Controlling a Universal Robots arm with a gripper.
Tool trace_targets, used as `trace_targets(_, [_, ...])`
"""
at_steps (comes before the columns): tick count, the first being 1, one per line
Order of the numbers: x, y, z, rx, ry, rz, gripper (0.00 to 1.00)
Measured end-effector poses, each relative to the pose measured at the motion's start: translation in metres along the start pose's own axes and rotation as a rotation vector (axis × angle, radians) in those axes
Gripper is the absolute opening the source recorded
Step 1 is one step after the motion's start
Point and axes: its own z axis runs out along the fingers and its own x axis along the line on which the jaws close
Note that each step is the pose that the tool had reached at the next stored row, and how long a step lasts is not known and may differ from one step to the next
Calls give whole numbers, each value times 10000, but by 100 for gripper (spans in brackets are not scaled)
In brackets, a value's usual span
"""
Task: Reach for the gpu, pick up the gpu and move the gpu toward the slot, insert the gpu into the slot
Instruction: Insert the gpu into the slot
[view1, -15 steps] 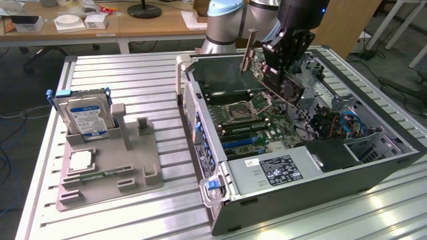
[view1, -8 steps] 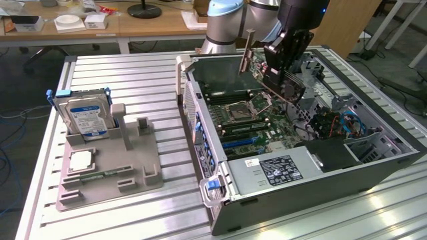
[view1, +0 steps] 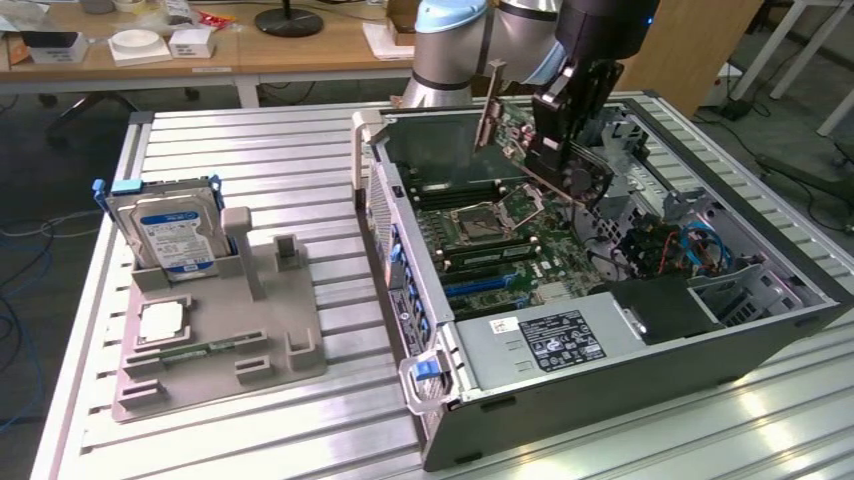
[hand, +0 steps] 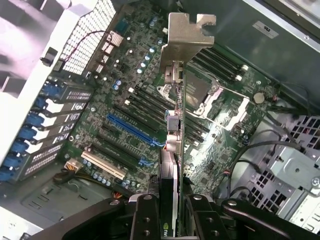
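The bench (view1: 267, 140) carries an open computer case (view1: 601, 390), and the arm (view1: 587, 30) reaches down into it from above. Its last link points almost straight down and the claw (view1: 550, 150) hangs over the motherboard (hand: 125, 100).

The claw is clamped on the gpu (hand: 175, 125). Its two black fingers (hand: 145, 220) press the card's opposite faces at the end nearest the wrist. The card juts out ahead of the claw, edge-on, and its silver bracket (hand: 187, 35) is at the far tip. In the exterior view the gpu (view1: 505, 130) stands clear above the board and touches nothing but the claw.

I judge the card light and stiff but fragile. It is a thin green board with fine parts and a bare edge connector that should not be knocked or bent. The sound place to hold it is across the flat faces at the cooler block, as here, away from the connector edge and the bracket. Held near one end, the long free length could lever in the grip if it catches on something.

Beneath and ahead of the claw lies a long blue slot (hand: 132, 131), apart from the card, probably the target.
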Motion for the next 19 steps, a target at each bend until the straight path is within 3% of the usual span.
trace_targets(10, [1, 0, 14, -6, -58, -1644, 27])
trace_targets(19, [2, -2, 26, 28, -165, -2877, 27])
